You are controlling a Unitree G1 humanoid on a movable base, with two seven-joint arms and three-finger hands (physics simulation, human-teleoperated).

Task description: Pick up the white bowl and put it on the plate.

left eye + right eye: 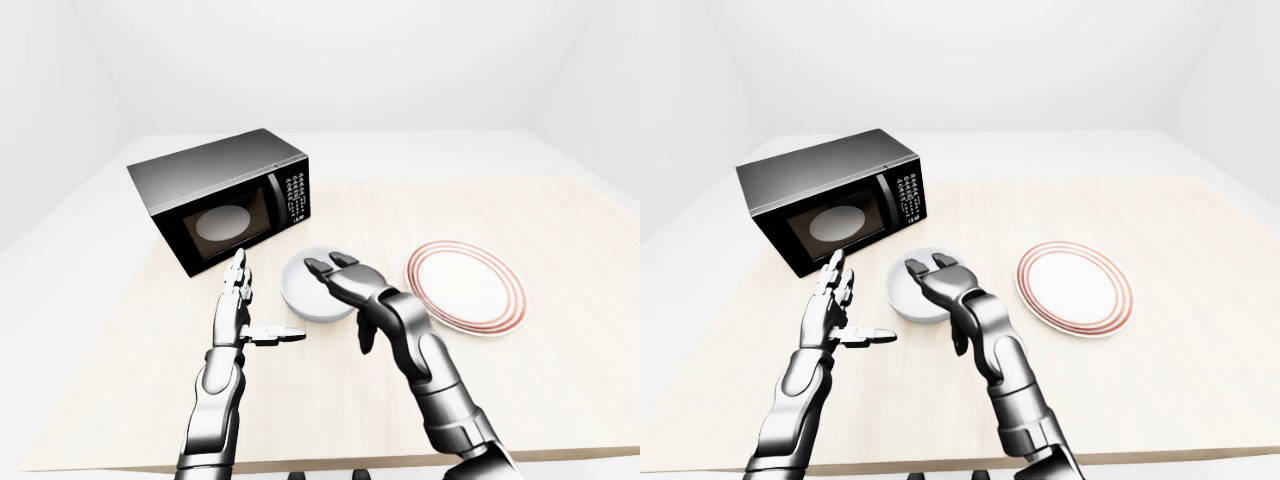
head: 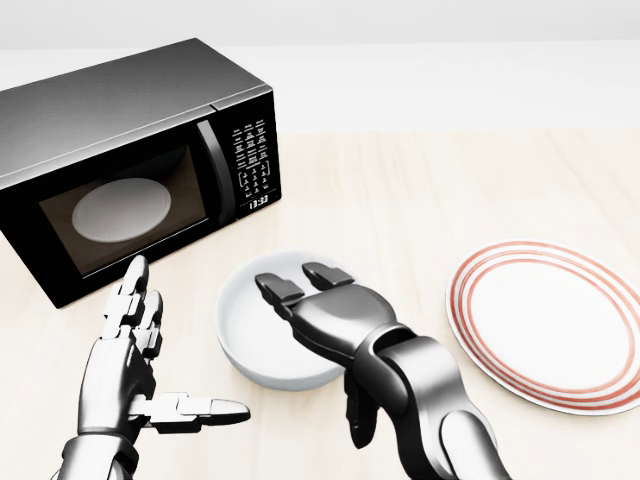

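Pale wooden tabletop [image 2: 420,190]: our right hand [image 2: 300,300] reaches over the white bowl [image 2: 250,335], fingers spread, gripping nothing. Our left hand [image 2: 135,375] hovers apart, left of it. Right lies the red-ringed plate [image 2: 545,325]; far left, a microwave [image 2: 130,165].

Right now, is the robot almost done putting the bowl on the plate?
Not yet. The white bowl sits on the table, apart from the plate. The right hand is over the bowl, fingers open, not gripping. The left hand waits open beside it. Grabbing, lifting and placing are all left.
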